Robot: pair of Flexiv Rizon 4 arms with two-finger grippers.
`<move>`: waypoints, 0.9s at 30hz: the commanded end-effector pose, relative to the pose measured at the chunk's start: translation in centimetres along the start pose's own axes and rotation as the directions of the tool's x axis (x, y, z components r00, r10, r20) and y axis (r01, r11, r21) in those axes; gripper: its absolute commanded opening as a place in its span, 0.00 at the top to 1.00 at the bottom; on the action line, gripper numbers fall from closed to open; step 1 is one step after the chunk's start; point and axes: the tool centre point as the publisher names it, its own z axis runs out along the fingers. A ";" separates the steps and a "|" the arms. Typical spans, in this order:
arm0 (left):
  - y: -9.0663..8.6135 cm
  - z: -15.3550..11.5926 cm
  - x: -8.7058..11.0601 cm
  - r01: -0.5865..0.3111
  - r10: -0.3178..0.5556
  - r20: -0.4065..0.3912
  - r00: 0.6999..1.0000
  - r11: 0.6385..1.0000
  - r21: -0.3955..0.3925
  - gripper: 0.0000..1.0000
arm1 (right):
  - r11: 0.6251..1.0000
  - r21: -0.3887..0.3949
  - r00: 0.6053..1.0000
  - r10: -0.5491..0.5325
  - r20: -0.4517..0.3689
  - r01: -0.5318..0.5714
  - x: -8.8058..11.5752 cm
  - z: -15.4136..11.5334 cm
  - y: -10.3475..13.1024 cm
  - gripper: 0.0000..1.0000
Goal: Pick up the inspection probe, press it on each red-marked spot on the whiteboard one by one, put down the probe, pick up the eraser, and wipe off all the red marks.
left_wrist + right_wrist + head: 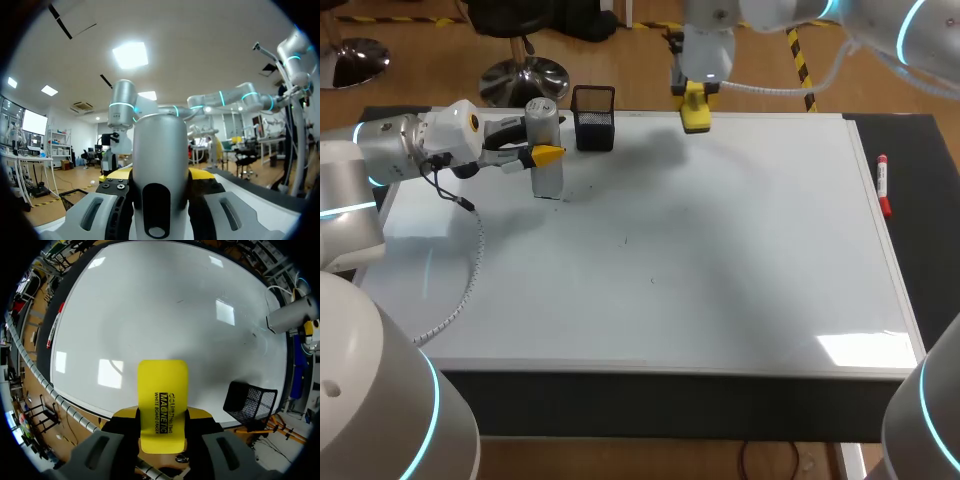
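1. Probe (546,150): silver cylinder, upright, base held up above whiteboard (720,260), just beside black mesh cup (593,118), on the cup's L-arm side.
2. L jaws are clamped on the probe from both sides, approx mid-height. In L wrist view the probe fills the gap btwn them. The side grip keeps it vertical, prob so it can press straight down or be stood up without tipping.
3. Eraser (695,108): yellow, gripped tight in R jaws, near the cup on the side away from the probe, over the board's far edge. It looks lifted clear, since its shadow falls apart from it.
4. In R wrist view the eraser sticks out ahead of the jaws, pointing down at the board. Prob held that way ready for wiping.
5. No red marks visible on the board, only a few tiny dark specks well apart from the cup. Wiping looks about done, but can't be sure.
6. Red marker (883,180) lies on the table (930,200) just off the board, well apart from the cup.
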 end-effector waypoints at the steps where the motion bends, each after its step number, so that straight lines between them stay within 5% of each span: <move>1: -0.1 0.0 0.1 -0.002 0.002 0.001 1.000 1.000 0.000 1.00 | 0.996 -0.092 1.000 -0.010 0.003 0.010 -1.6 1.1 -1.8 1.00; 27: -0.1 0.0 0.1 -0.002 0.002 0.001 1.000 1.000 0.000 1.00 | 0.988 -0.155 0.998 0.013 0.067 -0.002 -5.3 6.0 -4.0 1.00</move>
